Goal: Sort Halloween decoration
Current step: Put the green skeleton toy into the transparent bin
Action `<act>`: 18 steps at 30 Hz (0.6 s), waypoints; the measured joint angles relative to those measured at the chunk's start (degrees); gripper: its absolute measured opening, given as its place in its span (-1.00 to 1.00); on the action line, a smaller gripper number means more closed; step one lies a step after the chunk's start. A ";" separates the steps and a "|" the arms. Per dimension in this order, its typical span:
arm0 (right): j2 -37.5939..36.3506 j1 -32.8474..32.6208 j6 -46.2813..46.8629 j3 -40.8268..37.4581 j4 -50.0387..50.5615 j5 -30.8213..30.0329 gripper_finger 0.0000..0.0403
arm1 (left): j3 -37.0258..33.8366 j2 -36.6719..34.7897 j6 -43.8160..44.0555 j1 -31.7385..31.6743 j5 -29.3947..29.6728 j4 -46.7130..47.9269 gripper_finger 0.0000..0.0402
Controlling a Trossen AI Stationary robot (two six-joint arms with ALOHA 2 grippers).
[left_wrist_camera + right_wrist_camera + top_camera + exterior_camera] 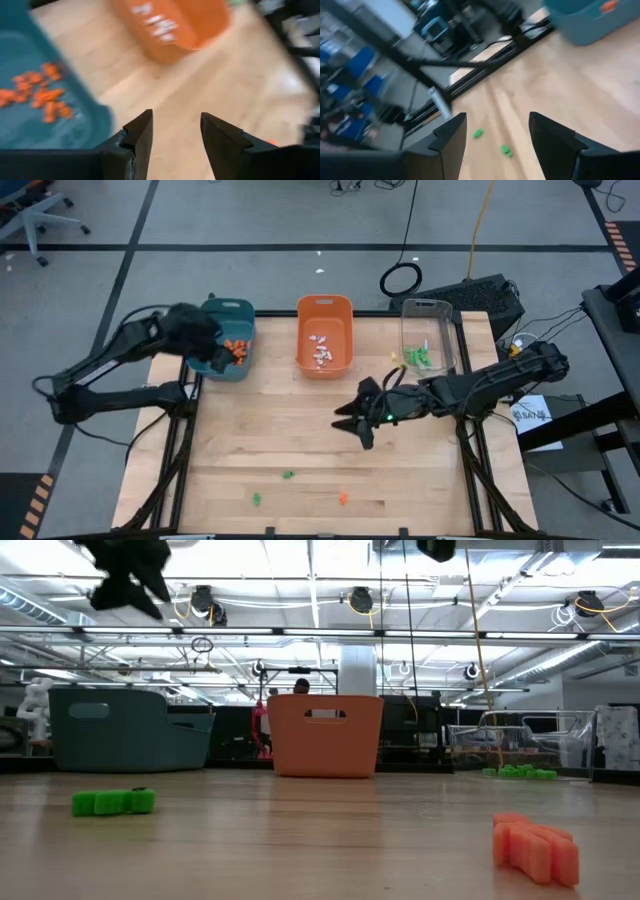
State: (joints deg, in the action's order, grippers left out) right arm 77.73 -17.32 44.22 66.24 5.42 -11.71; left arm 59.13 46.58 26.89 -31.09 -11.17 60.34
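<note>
High view shows our left pincer [205, 340] over the teal bin [243, 310], fingers apart and empty. Orange trinkets [236, 350] lie inside it. Our right pincer [352, 420] hangs wide and empty above the bench [300, 440]. Two green trinkets [288, 475] and one orange trinket [343, 498] wait near the front. We think a pickup comes next.

Three bins [325, 335] wall the far edge; mid-table lies open.
</note>
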 joint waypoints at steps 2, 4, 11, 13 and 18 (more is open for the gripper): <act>2.25 -0.04 -1.85 0.29 -2.49 2.78 -0.01 | 0.00 -3.48 2.95 4.03 0.06 -1.09 -0.21; 5.64 -0.13 -3.53 2.28 -2.53 4.97 -0.01 | 0.00 -6.22 6.28 7.92 0.32 -2.16 -0.22; 16.24 -0.87 -9.49 10.13 4.07 7.27 -0.01 | 0.00 -10.12 13.89 18.80 3.73 -4.51 -0.22; 16.86 -0.92 -9.25 11.36 8.03 7.26 -0.01 | 0.00 -9.77 14.67 21.03 4.64 -5.29 -0.22; 14.36 -0.92 -9.05 13.11 20.39 5.12 -0.01 | 0.00 -7.28 13.24 25.06 9.57 -6.86 -0.22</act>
State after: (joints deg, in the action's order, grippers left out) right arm 92.09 -18.24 35.17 79.35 25.81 -6.59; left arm 59.13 39.30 40.13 -6.03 -1.60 53.48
